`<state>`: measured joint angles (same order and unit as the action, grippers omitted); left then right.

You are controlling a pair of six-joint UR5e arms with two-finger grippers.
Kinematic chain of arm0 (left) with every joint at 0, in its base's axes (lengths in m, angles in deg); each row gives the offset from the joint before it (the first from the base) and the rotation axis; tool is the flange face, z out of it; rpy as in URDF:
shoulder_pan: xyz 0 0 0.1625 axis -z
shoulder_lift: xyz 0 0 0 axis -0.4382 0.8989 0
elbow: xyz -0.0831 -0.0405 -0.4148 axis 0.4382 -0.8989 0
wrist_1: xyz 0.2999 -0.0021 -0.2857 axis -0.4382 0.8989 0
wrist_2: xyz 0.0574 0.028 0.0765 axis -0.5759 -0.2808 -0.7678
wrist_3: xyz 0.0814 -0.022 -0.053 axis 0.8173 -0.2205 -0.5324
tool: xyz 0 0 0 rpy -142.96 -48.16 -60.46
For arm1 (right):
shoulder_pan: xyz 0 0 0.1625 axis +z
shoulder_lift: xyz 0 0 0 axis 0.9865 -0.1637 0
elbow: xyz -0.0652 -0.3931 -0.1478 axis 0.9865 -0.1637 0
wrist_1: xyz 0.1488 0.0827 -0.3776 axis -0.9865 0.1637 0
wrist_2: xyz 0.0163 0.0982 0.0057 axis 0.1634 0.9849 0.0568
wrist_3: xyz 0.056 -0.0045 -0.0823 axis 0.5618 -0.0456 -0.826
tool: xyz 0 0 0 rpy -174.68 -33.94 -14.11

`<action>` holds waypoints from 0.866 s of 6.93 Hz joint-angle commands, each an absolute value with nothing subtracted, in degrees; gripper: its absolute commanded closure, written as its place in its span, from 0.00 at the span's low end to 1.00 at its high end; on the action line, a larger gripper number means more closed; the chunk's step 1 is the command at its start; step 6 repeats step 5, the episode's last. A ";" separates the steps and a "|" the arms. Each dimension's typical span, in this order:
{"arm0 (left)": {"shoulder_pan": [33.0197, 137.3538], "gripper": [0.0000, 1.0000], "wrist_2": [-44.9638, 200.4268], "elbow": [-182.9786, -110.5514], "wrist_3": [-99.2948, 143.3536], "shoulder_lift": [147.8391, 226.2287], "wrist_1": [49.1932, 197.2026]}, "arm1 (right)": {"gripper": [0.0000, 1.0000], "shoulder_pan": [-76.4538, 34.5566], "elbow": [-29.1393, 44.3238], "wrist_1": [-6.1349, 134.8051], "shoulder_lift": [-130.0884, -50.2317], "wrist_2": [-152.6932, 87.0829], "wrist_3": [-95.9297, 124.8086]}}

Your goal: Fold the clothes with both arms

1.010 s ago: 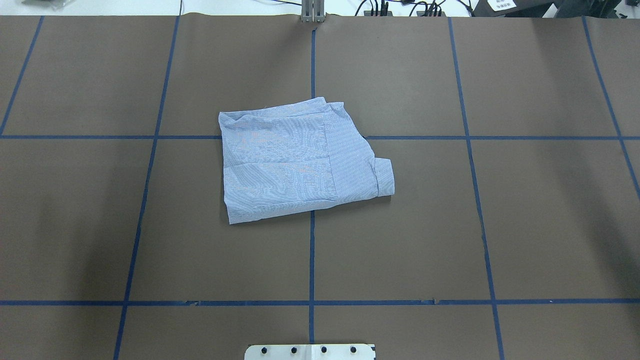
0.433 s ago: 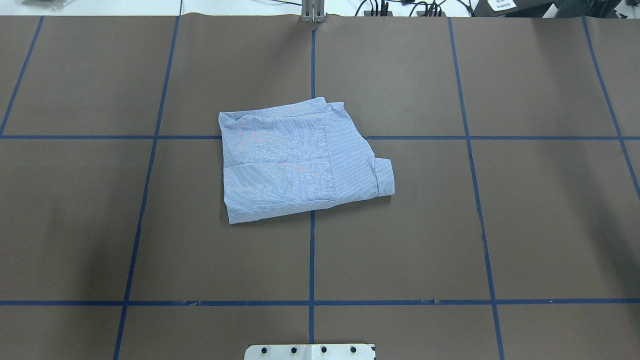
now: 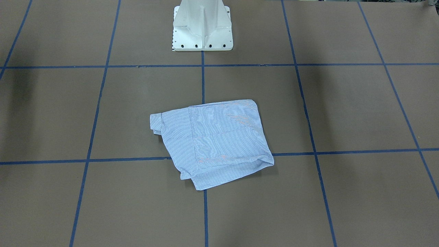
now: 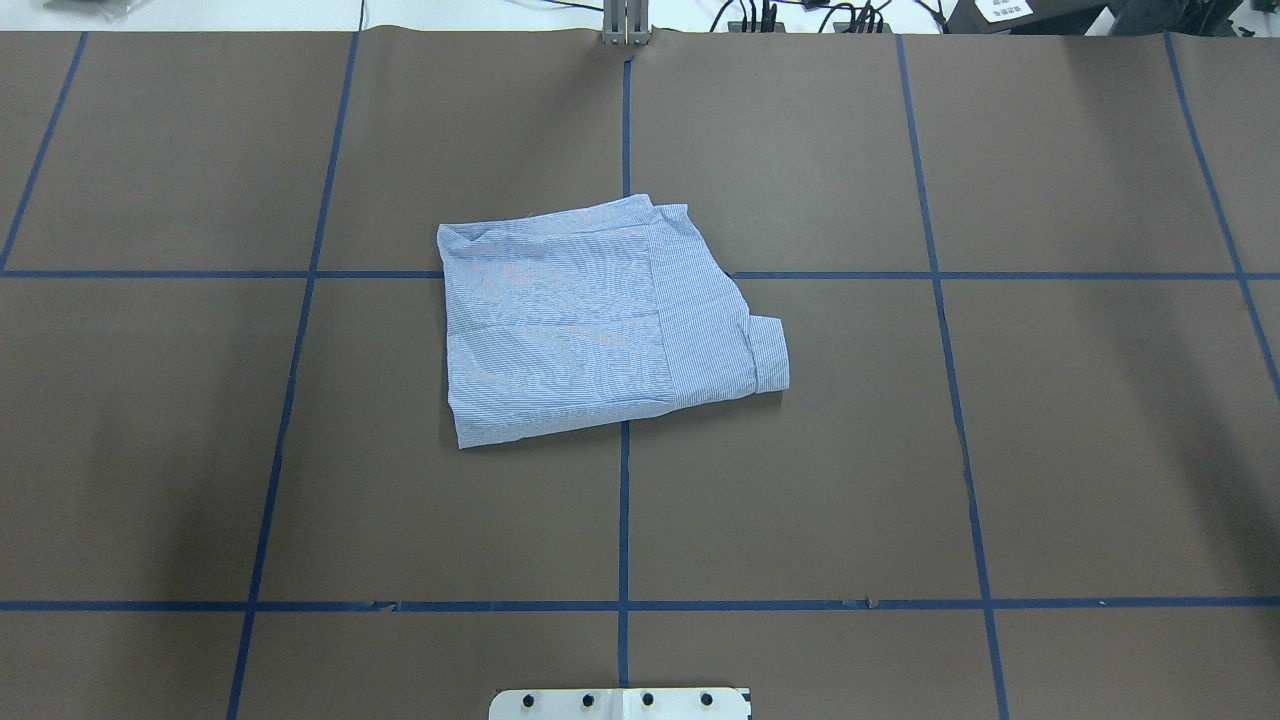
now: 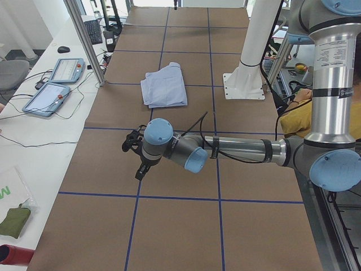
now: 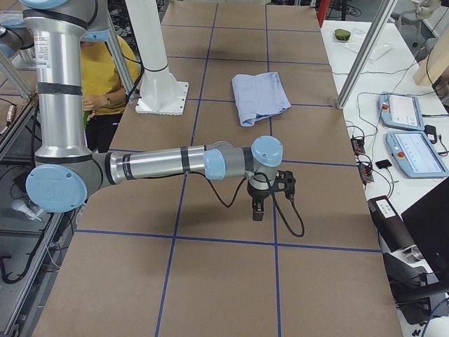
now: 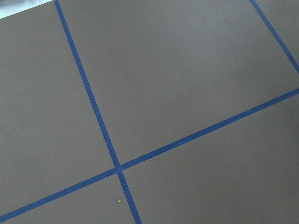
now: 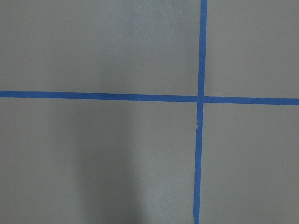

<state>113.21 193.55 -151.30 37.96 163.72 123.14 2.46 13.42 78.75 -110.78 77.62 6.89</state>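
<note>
The clothes, one light blue striped shirt (image 4: 590, 320), lie folded into a rough rectangle at the middle of the brown table, with a cuff sticking out on the overhead view's right. The shirt (image 3: 216, 140) is flat and nothing touches it. It also shows in the side views, shirt (image 5: 163, 87) and shirt (image 6: 259, 95). My left gripper (image 5: 138, 161) hangs high over bare table, well away from the shirt. My right gripper (image 6: 258, 203) does the same at the other end. Both are open. Both wrist views show only table and blue tape.
The white pedestal base (image 3: 202, 27) stands at the robot's edge of the table. Teach pendants (image 5: 53, 84) and cables lie on a side bench beyond an aluminium post (image 5: 84, 39). A person in yellow (image 6: 105, 77) stands behind the robot.
</note>
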 commanded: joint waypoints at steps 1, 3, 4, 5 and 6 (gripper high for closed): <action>113.18 0.00 193.83 -151.25 37.82 163.57 123.72 | 0.00 2.48 11.81 76.73 -110.26 77.77 6.90; 113.18 0.00 194.01 -150.90 37.55 163.84 123.73 | 0.00 2.48 11.37 75.74 -110.53 78.03 6.73; 113.18 0.00 194.10 -151.15 37.55 164.01 123.73 | 0.00 2.56 11.45 75.74 -110.27 78.20 6.73; 113.18 0.00 194.01 -150.81 37.55 164.10 123.73 | 0.00 2.74 11.37 75.66 -110.44 77.77 6.64; 113.18 0.00 194.01 -150.81 37.55 164.10 123.73 | 0.00 2.74 11.37 75.66 -110.44 77.77 6.64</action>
